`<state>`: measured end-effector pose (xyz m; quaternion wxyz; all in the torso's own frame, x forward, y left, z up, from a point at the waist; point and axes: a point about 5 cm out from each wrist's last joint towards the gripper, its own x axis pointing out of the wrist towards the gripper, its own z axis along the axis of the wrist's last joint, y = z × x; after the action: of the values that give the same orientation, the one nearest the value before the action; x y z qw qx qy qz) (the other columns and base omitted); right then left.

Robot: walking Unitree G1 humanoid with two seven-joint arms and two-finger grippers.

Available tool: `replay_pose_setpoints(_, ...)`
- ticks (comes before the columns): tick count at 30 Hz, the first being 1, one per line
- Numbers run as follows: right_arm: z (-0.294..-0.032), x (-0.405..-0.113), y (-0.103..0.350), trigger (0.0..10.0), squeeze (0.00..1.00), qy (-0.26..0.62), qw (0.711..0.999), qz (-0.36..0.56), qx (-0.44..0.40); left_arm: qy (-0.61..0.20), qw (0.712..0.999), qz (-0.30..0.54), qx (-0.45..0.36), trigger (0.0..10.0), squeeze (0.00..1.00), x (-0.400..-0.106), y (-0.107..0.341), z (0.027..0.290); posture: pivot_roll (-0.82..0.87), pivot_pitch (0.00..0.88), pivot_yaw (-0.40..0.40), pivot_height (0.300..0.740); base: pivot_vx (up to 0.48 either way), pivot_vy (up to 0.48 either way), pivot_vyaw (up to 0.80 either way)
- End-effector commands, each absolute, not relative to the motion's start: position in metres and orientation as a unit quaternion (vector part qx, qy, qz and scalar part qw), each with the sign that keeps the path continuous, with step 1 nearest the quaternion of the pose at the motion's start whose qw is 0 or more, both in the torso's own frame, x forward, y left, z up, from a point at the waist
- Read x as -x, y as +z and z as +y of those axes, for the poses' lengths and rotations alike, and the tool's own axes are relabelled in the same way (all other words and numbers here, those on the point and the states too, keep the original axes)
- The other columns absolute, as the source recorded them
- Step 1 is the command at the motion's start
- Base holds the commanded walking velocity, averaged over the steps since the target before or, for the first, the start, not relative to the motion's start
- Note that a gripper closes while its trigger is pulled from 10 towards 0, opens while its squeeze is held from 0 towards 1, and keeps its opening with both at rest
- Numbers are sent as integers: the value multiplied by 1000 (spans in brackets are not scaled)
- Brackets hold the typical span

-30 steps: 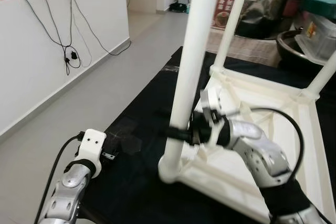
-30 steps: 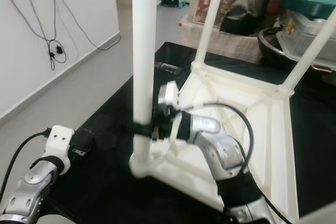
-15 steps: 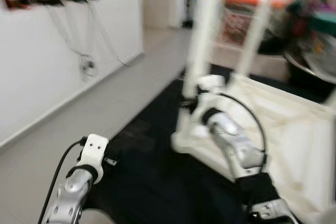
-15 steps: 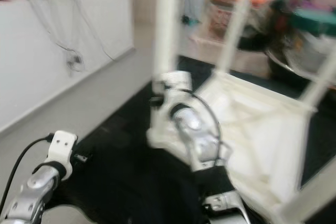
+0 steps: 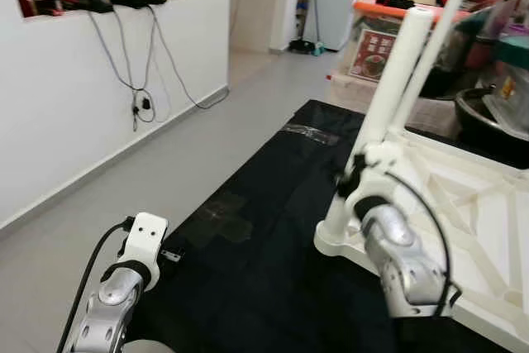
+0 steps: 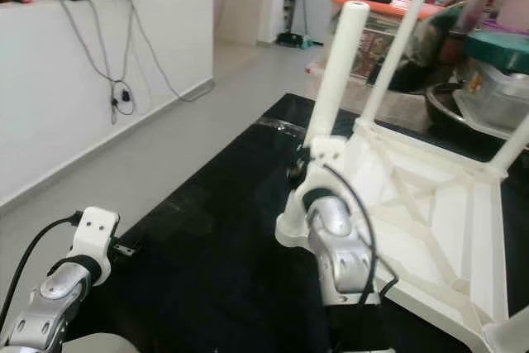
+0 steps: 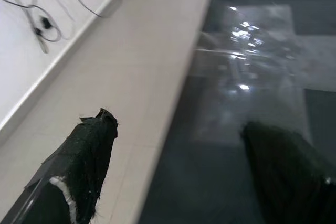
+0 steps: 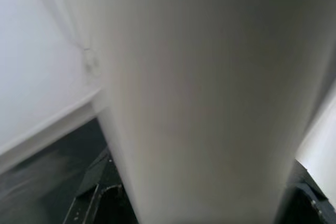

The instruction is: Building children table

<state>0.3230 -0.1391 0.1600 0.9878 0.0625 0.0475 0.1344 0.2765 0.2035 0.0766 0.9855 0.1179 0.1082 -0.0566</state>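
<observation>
The right gripper point(image 6: 307, 173), jaws clamped on the near white leg point(image 6: 337, 72), is now turning it in the upturned table point(image 6: 438, 204)'s corner socket, seemingly seated, while the left gripper point(image 7: 178, 166) is hanging open.

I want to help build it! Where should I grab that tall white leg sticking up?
Probably low on the white leg, near its corner socket, where the right gripper sits. It's a round, upright tube, so squeeze it sideways from the open mat side.
</observation>
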Motion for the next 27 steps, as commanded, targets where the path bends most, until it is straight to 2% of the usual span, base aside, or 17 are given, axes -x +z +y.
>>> replay_pose_setpoints(1,-111,-327,188,10000,0,299,950,1,-87,-59,985,104,-121,10000,0,-280,78,202,104,0,-67,740,0,0,0)
replay_pose_setpoints(3,-101,-316,211,10000,0,454,885,-48,-87,-60,986,101,-120,10000,0,-281,79,201,113,0,-70,740,0,0,0)
replay_pose_setpoints(5,-101,-316,211,10000,0,454,885,-48,-87,-60,986,101,-120,10000,0,-281,79,201,113,0,-70,740,0,0,0)
replay_pose_setpoints(6,-98,-307,215,10000,0,517,850,-56,-86,-61,986,100,-121,10000,0,-282,80,201,113,0,-70,740,0,0,0)
replay_pose_setpoints(9,-94,-298,214,10000,0,571,815,-57,-76,-59,986,99,-121,10000,0,-282,80,201,124,0,-83,740,0,0,0)
replay_pose_setpoints(10,-89,-288,212,4706,0,617,781,-56,-80,-57,986,99,-121,10000,0,-281,81,202,131,0,-85,740,0,0,0)
replay_pose_setpoints(12,-89,-288,212,4706,0,617,781,-56,-80,-57,986,99,-121,10000,0,-281,81,202,131,0,-85,740,0,0,0)
replay_pose_setpoints(13,-87,-279,208,863,0,644,759,-54,-81,-55,986,100,-122,10000,0,-279,80,204,132,0,-84,740,0,0,0)
replay_pose_setpoints(14,-87,-273,200,0,0,657,748,-44,-86,-54,985,104,-123,10000,0,-276,78,205,125,0,-78,740,0,0,0)
replay_pose_setpoints(18,-89,-269,192,0,0,655,749,-31,-96,-55,985,108,-123,10000,0,-275,76,204,115,0,-71,740,0,0,0)
replay_pose_setpoints(20,-93,-271,185,0,0,628,771,-18,-108,-58,985,109,-123,10000,0,-274,75,203,111,0,-65,740,0,0,0)
replay_pose_setpoints(21,-98,-298,169,0,0,491,864,22,-113,-62,984,109,-123,10000,0,-274,75,201,104,0,-61,740,0,0,0)
replay_pose_setpoints(22,-104,-315,157,0,0,394,911,53,-111,-64,984,109,-123,10000,0,-275,75,199,104,0,-61,740,0,0,0)
replay_pose_setpoints(23,-130,-337,133,0,0,178,974,117,-82,-65,984,108,-123,10000,0,-277,75,199,98,0,-57,740,0,0,0)
replay_pose_setpoints(24,-130,-337,133,0,0,178,974,117,-82,-65,984,108,-123,10000,0,-277,75,199,98,0,-57,740,0,0,0)
replay_pose_setpoints(25,-157,-339,114,0,0,15,986,159,-57,-66,985,106,-123,10000,0,-278,77,198,99,0,-56,740,0,0,0)
replay_pose_setpoints(27,-175,-333,106,0,0,-78,981,174,-38,-67,985,105,-123,10000,0,-279,78,198,107,0,-55,740,0,0,0)
